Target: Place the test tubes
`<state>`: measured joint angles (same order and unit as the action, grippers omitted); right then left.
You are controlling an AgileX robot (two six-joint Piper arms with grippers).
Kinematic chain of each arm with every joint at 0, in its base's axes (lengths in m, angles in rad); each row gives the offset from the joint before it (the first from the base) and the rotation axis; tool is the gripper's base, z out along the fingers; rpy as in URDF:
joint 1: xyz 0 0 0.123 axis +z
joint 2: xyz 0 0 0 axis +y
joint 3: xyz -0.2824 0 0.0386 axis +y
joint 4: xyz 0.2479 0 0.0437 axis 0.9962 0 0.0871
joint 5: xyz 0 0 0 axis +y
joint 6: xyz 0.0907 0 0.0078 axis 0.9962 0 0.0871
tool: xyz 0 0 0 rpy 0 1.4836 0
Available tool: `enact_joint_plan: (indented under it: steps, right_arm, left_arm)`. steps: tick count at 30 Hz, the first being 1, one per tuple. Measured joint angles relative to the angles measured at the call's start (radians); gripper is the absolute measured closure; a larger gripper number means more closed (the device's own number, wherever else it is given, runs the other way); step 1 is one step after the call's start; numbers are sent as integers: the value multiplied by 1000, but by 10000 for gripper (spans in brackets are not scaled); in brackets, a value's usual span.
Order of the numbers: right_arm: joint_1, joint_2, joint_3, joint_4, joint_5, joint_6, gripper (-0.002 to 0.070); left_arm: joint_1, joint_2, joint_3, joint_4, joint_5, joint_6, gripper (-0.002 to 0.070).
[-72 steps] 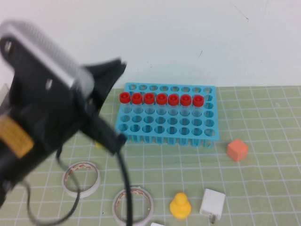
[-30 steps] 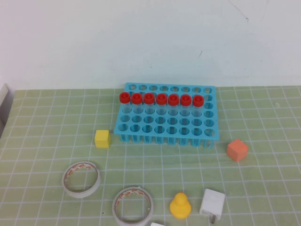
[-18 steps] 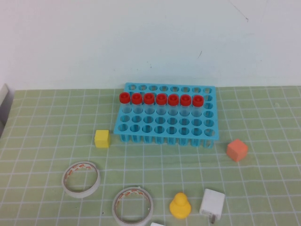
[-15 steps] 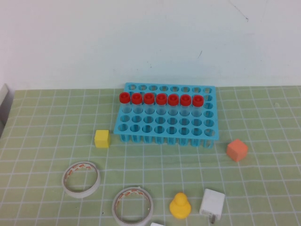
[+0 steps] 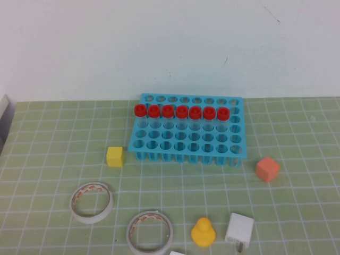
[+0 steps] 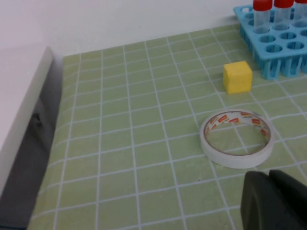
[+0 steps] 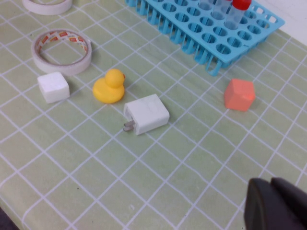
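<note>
Seven tubes (image 5: 181, 112) stood upright in rack (image 5: 186, 158), high view's centre. Left gripper (image 6: 268, 178), jaws pressed together, hung near tape roll (image 6: 235, 158); right gripper (image 7: 271, 184), likewise closed, near orange cube (image 7: 239, 95); both well apart from rack.

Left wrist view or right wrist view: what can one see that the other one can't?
Only the left wrist view shows the yellow block and the left gripper, shut, over the mat near a tape roll. Only the right wrist view shows the duck, charger, orange block, white block and the right gripper, shut, over the mat not far from the orange block. Both show the rack, the tubes, a tape roll and the mat.
</note>
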<state>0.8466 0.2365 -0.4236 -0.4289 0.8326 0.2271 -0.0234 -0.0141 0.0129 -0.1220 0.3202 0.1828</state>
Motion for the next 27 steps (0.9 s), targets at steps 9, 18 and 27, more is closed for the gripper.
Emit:
enact_joint_plan:
  steps: [9, 18, 27]
  right_arm:
    - [0, 0, 0, 0, 0, 0, 678]
    - [0, 0, 0, 0, 0, 0, 678]
    - [0, 0, 0, 0, 0, 0, 678]
  left_arm:
    - [-65, 0, 0, 137, 0, -271, 676]
    - [-58, 0, 0, 142, 1, -289, 676]
    - [-44, 0, 0, 143, 1, -289, 676]
